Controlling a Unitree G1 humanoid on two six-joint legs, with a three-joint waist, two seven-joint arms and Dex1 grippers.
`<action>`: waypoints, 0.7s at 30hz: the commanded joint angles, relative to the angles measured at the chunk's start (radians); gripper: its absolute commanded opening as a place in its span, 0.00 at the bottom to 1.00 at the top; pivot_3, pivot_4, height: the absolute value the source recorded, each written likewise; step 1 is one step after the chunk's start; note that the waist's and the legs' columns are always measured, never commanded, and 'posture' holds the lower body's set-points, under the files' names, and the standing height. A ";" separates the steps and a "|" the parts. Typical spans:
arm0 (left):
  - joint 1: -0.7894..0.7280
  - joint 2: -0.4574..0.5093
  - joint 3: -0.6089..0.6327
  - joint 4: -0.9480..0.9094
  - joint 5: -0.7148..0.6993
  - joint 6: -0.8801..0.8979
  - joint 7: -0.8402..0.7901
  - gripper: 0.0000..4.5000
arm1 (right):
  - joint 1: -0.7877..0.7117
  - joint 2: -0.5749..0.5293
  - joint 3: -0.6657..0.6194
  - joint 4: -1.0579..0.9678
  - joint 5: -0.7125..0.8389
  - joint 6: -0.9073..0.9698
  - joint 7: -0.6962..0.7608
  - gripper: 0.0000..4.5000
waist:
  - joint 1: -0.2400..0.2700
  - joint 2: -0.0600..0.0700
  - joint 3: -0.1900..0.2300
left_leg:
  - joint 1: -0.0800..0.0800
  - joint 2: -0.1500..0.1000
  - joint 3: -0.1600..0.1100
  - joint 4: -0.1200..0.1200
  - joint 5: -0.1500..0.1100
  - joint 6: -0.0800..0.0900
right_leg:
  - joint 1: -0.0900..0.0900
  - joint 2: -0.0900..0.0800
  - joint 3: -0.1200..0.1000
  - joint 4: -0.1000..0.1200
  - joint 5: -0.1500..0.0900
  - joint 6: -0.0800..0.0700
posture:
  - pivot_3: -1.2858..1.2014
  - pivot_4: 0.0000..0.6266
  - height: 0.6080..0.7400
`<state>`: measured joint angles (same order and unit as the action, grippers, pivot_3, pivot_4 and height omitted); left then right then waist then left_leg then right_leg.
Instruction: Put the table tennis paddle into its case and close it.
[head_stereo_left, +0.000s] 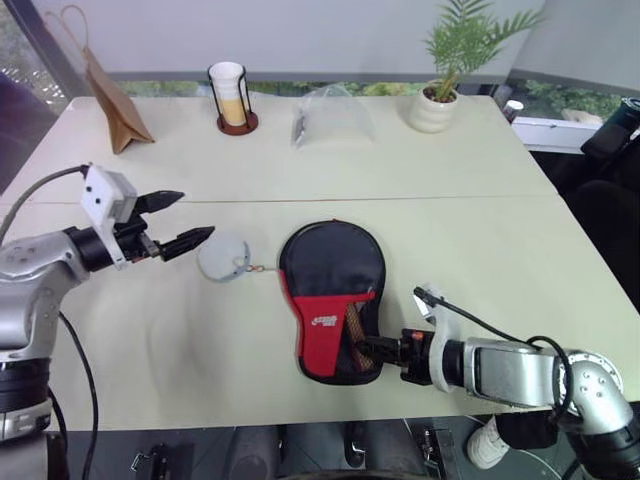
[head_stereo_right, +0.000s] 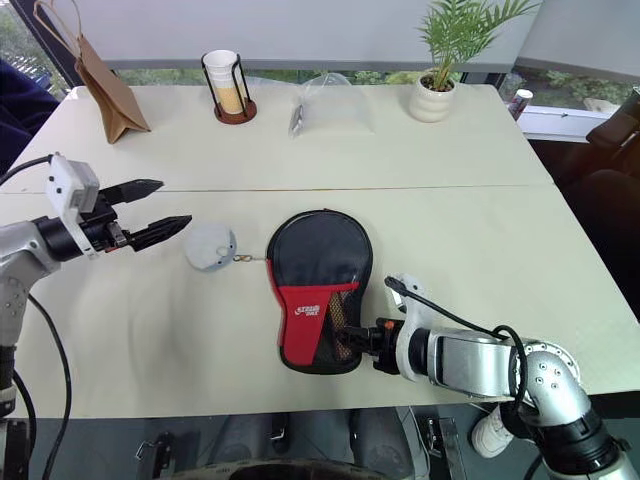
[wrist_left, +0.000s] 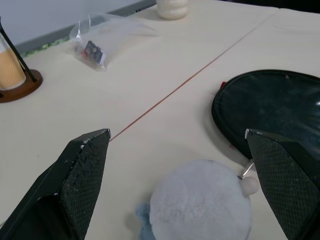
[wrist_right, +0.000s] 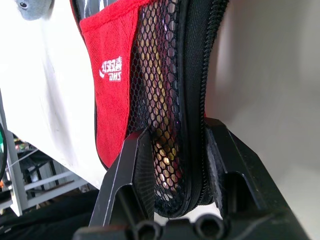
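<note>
Left gripper (head_stereo_left: 185, 220) hovers above the pale cream table (head_stereo_left: 480, 250), jaws wide and empty, near a small grey round pouch (head_stereo_left: 223, 257). Centre: black paddle-shaped fabric zip case (head_stereo_left: 333, 295), red logo panel up, paddle apparently inside. Right gripper (wrist_right: 175, 165) opens around its handle-end edge, letting it go. Windowed room behind.

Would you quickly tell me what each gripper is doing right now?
Left gripper: open, holding nothing.
Right gripper: opening around the case at its handle-end edge.
</note>
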<state>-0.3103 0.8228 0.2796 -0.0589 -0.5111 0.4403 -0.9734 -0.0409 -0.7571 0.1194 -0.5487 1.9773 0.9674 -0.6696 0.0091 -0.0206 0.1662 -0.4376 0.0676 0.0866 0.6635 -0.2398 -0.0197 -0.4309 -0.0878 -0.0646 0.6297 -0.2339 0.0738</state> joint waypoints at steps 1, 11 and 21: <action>-0.029 0.007 0.000 0.001 0.004 -0.030 -0.013 1.00 | -0.022 -0.062 0.023 -0.003 -0.005 -0.033 -0.014 0.45 | 0.002 0.000 0.000 | 0.000 0.000 0.000 0.000 0.000 0.000 | 0.000 0.000 0.000 0.000 0.000 0.000 | 0.52 0.24 1.00; -0.043 -0.016 -0.030 -0.001 -0.001 -0.046 -0.030 1.00 | -0.239 -0.324 0.050 0.094 -0.158 0.147 0.201 0.99 | 0.004 0.000 0.000 | 0.000 0.000 0.000 0.000 0.000 0.000 | 0.000 0.000 0.000 -0.001 0.000 -0.001 | 0.52 0.24 1.00; 0.017 0.037 -0.035 -0.026 0.034 -0.093 -0.103 1.00 | -0.615 -0.437 0.179 0.153 -0.975 -0.004 1.104 0.99 | -0.004 0.002 0.001 | -0.006 0.001 0.001 0.000 0.000 0.000 | -0.008 0.001 0.001 0.000 0.000 -0.001 | 0.52 0.24 1.00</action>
<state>-0.3012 0.8372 0.2328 -0.0627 -0.4943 0.3805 -1.0613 -0.6326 -1.1962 0.2668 -0.3903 1.1509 1.0644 0.2863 0.0047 -0.0187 0.1674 -0.4431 0.0687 0.0878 0.6631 -0.2399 -0.0195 -0.4398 -0.0866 -0.0639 0.6300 -0.2341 0.0732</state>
